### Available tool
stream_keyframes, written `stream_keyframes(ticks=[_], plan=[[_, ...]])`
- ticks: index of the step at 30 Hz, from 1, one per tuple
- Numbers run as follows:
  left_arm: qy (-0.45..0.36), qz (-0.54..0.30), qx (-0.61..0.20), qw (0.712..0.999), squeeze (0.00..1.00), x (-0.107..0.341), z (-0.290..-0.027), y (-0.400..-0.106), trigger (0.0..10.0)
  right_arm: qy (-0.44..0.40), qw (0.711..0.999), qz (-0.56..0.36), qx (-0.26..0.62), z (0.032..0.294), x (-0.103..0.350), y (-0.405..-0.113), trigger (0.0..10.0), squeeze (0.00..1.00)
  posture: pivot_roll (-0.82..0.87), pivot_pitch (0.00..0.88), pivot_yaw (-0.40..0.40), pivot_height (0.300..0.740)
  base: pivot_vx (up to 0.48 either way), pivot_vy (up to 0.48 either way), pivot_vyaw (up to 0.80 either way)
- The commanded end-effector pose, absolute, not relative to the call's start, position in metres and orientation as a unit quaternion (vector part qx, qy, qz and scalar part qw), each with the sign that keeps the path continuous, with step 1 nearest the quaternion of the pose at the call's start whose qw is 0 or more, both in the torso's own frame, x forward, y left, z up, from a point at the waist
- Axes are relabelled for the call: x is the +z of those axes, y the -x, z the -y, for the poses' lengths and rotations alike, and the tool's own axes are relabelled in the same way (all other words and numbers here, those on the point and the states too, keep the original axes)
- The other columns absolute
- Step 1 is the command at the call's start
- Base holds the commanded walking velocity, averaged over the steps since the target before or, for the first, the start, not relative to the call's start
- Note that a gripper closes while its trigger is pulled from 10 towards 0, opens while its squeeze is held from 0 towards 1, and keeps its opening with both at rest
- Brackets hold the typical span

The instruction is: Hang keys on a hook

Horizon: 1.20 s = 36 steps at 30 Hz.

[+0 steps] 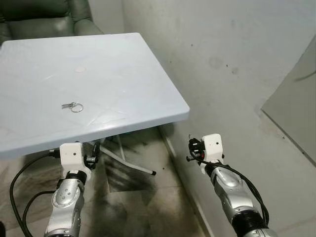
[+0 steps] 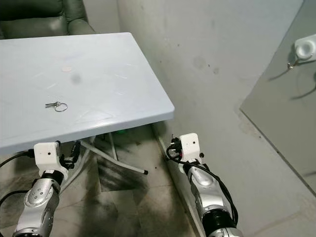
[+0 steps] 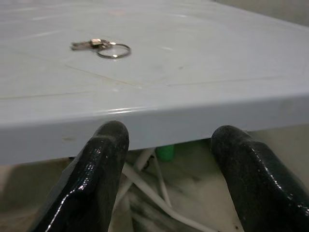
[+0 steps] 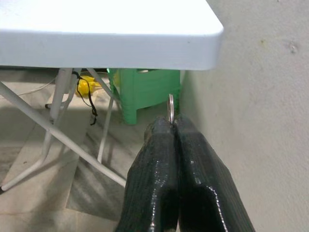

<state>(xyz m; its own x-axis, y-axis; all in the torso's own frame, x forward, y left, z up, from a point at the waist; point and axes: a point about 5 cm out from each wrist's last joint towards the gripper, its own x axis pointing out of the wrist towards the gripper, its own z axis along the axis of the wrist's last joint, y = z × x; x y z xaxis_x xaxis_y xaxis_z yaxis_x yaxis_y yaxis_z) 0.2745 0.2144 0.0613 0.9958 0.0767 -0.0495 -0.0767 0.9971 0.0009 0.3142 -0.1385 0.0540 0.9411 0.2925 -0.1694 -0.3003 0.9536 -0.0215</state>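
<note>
Right wrist view: right pincer (image 4: pixel 173 126) pinching key ring (image 4: pixel 170 107), below table edge (image 4: pixel 145 48).

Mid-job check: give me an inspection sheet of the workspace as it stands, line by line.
Surface: pale blue-white plastic folding table, scuffed, a faint round mark near its far side.
Job's things: small metal keys on a ring lying on the table; thin metal ring pinched in the right gripper; white wall hook on the grey panel.
Clutter: green plastic stool and yellow object under the table.
Grippers: left gripper open, below the table's near edge; right shut.
Cables: black cables along both arms.
Surroundings: stained wall, dark green armchair.
</note>
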Motion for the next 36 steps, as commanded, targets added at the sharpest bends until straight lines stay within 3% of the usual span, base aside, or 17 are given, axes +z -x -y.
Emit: stream_keyframes(ticks=[1,18,30,36], plan=[[-0.001,-0.018,0.038,0.999,0.00,0.063,-0.215,-0.275,10.0,0.020,0.987,-0.064,0.147,0.142,0.060,-0.317,10.0,0.00,-0.05,0.015,-0.026,0.740,0.000,0.000,0.00],[0.012,0.057,0.017,0.998,0.00,0.108,-0.204,-0.266,10.0,-0.015,0.983,0.067,0.169,0.138,0.112,-0.309,10.0,0.00,-0.07,0.039,-0.022,0.740,0.000,0.000,0.00],[0.039,0.035,0.022,0.998,0.00,0.108,-0.206,-0.261,10.0,-0.017,0.983,0.053,0.172,0.136,0.108,-0.303,10.0,0.00,-0.07,0.040,-0.019,0.740,0.000,0.000,0.00],[0.042,0.029,0.025,0.998,0.00,0.108,-0.207,-0.261,10.0,-0.018,0.983,0.051,0.176,0.136,0.108,-0.303,10.0,0.00,-0.06,0.039,-0.023,0.740,0.000,0.337,0.00]])
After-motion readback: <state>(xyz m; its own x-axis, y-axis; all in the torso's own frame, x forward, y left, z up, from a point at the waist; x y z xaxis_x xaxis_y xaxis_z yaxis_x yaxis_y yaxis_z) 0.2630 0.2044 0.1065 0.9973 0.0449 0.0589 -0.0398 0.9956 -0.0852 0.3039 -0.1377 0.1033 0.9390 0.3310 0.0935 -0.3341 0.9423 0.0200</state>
